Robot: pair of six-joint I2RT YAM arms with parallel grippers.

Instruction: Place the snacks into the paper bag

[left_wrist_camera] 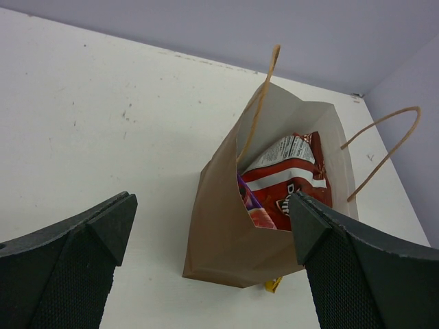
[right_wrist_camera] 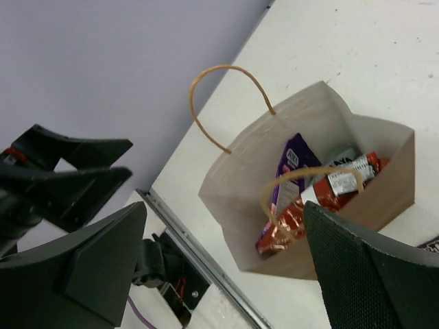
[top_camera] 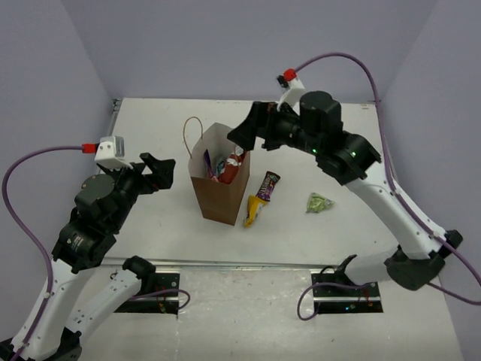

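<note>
At table (top_camera: pixel 150 218) centre, paper bag (top_camera: pixel 222 197) stood upright, mouth open. Red chip bag (top_camera: pixel 234 167) and purple pouch (top_camera: pixel 211 161) sat inside. Just right of bag lay dark purple bar (top_camera: pixel 268 185) and yellow wrapper (top_camera: pixel 253 212). Green wrapper (top_camera: pixel 318 202) lay farther right, apart. Right gripper (top_camera: pixel 242 139) hovered over bag's far right corner, jaws spread wide, holding nothing. Left gripper (top_camera: pixel 161 170) hung left of bag, jaws likewise apart, empty.

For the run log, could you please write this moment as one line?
paper bag upright, red chip bag inside; purple bar, yellow packet, green packet on table; left hand open; right hand open
</note>
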